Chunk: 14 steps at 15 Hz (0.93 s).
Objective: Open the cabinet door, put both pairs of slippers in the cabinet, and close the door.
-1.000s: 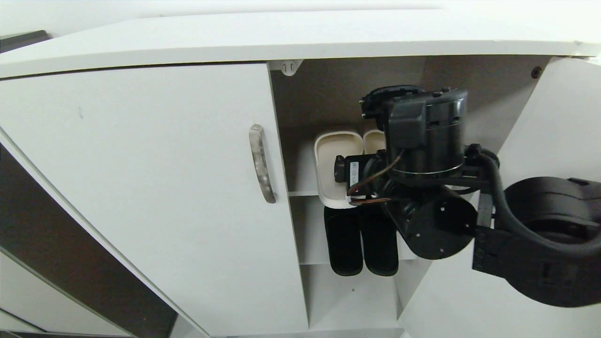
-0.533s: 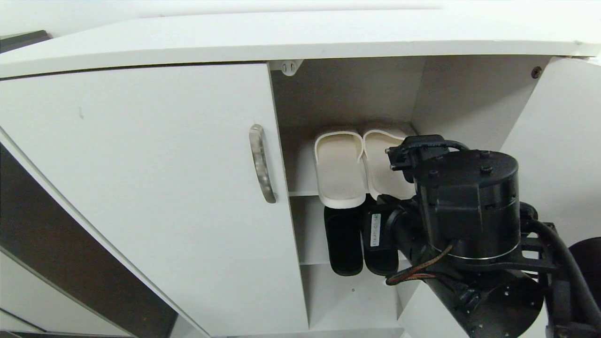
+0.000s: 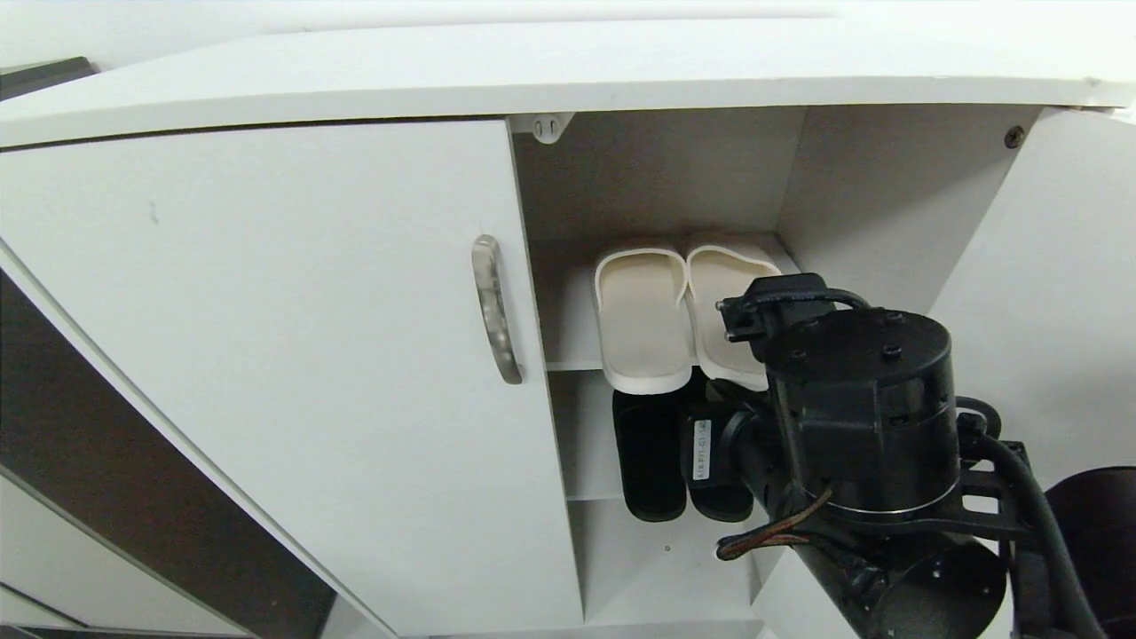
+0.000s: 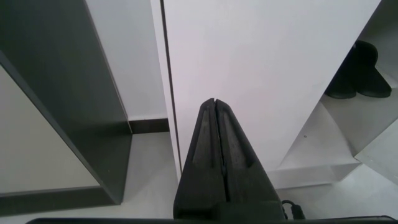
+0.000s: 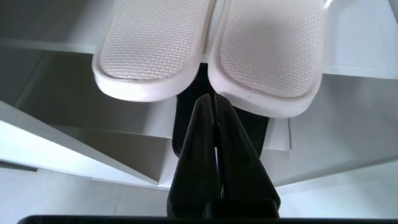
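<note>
Head view: slippers inside cabinet

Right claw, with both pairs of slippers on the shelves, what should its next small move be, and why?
Probably draw the right claw back and over to the open door. The white slippers sit on the upper shelf, the black slippers on the one below, and the claw is shut and empty, so only closing remains.

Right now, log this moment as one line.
white foam slippers: upper shelf | black slippers: shelf below | white cabinet door on right: open | left jaws, right jaws: shut, empty
</note>
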### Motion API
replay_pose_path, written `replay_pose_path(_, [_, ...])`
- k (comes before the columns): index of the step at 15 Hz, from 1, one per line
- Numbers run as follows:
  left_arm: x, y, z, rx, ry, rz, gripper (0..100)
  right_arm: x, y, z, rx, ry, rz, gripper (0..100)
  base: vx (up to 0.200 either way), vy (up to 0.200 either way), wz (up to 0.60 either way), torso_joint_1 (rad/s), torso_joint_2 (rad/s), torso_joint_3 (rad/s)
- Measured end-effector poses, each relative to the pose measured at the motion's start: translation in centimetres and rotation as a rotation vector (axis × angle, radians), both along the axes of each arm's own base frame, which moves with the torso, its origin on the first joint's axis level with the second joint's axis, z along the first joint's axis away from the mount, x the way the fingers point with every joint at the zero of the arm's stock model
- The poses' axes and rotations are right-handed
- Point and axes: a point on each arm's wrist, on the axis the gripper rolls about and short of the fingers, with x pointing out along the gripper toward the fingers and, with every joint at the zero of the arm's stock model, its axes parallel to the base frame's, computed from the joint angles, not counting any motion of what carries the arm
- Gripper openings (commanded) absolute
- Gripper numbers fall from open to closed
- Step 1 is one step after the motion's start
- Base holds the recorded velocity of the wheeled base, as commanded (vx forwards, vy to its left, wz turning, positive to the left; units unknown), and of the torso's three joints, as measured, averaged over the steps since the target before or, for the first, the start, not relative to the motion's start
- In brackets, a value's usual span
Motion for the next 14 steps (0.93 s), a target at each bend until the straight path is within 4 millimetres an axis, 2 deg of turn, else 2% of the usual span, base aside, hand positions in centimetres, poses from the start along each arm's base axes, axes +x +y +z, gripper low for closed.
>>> replay_pose_path(4, [0.0,0.0,0.0,0.000,0.000,-0.002,0,0.3,0.0,-0.4,-0.010,0.006,-0.010,0,0.000,0.000,0.00,0.000,0.00,0.000])
replay_pose_path(14, [0.0,0.0,0.0,0.001,0.000,-0.002,0,0.7,-0.5,-1.1,-0.037,0.011,-0.026,0,-0.200,0.000,0.00,0.003,0.00,0.002])
